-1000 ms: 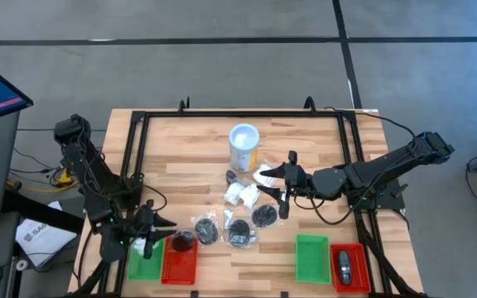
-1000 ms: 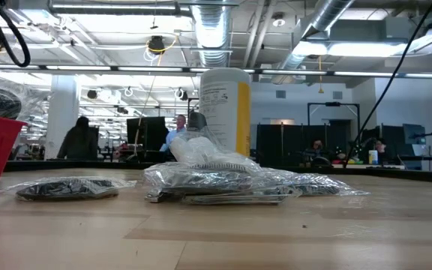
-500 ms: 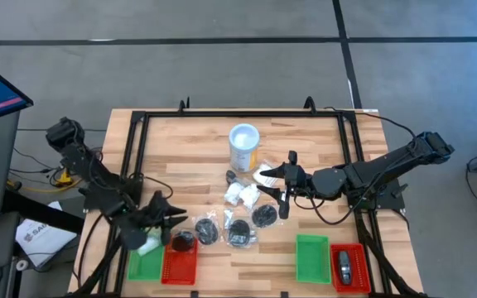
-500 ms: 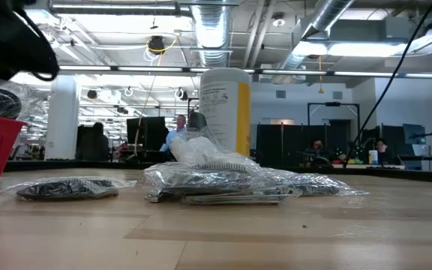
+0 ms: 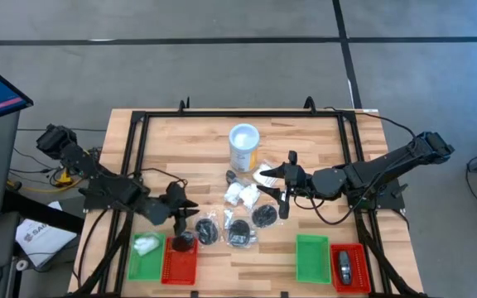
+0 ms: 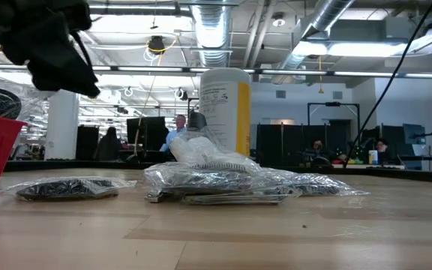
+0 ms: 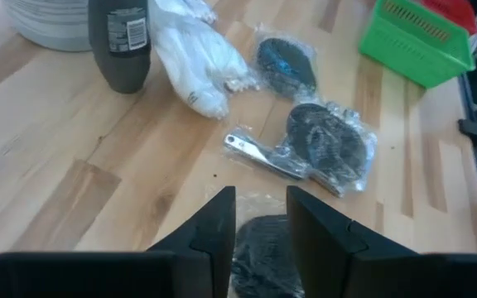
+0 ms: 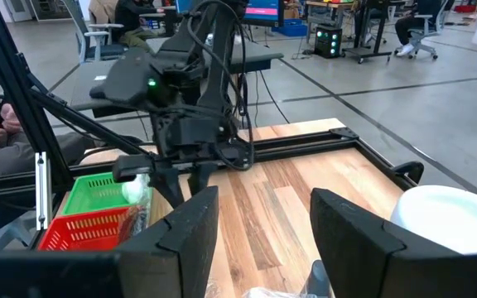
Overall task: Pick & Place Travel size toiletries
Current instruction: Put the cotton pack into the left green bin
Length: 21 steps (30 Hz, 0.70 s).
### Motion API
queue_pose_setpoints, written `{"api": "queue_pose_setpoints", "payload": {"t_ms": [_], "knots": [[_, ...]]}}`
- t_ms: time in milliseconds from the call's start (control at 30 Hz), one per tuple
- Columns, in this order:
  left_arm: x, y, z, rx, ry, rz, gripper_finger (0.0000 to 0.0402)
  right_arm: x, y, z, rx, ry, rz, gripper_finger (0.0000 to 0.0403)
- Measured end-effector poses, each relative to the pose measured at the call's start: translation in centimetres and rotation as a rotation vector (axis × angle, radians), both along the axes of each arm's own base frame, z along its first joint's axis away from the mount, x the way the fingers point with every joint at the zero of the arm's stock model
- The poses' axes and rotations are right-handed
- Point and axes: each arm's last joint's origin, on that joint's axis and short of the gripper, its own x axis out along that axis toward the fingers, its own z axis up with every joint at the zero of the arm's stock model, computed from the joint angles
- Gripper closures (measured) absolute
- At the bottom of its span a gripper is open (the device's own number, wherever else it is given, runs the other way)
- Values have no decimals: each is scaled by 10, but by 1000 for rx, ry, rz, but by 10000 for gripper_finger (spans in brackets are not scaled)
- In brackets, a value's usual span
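The counter [image 5: 321, 141] fills the middle of the high view, wood planks inside a black frame. At its lower left sit a green tray [image 5: 145, 255] with one white packet [image 5: 146, 243] in it and a red tray [image 5: 180, 258] just beside it; a second green tray [image 5: 311, 258] and red tray [image 5: 349, 266] sit at the lower right. A white tub [image 5: 244, 146] stands upper centre.

Most of the rest of the toiletries lie in a loose cluster at centre: white packets [image 5: 240, 194] below the tub, then black round packets [image 5: 240, 233] in a row toward the lower edge, the leftmost black packet [image 5: 206, 228] nearest the left trays.

The left gripper [image 5: 185, 209] hangs over the counter just left of that row, fingers parted a little and holding nothing; in its wrist view a black packet [image 7: 259, 248] lies right under and between the fingers [image 7: 215, 232]. So the next pick lies almost straight below it, slightly to the right in the high view. Being round, the packet seems to have no long axis to line up with, and the left arm is clearly the nearer one.

The right gripper [image 5: 280, 184] waits right of the white packets, fingers apart and empty.
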Motion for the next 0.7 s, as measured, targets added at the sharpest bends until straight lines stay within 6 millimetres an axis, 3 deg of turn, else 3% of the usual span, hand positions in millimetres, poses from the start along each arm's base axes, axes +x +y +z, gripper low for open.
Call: {"api": "queue_pose_setpoints", "payload": {"t_ms": [400, 700], "knots": [[23, 27, 0, -20, -22, 43, 300, 0, 0, 0, -1, 1, 0, 221], [49, 37, -21, -47, -18, 69, 300, 0, 0, 0, -1, 1, 0, 221]]}}
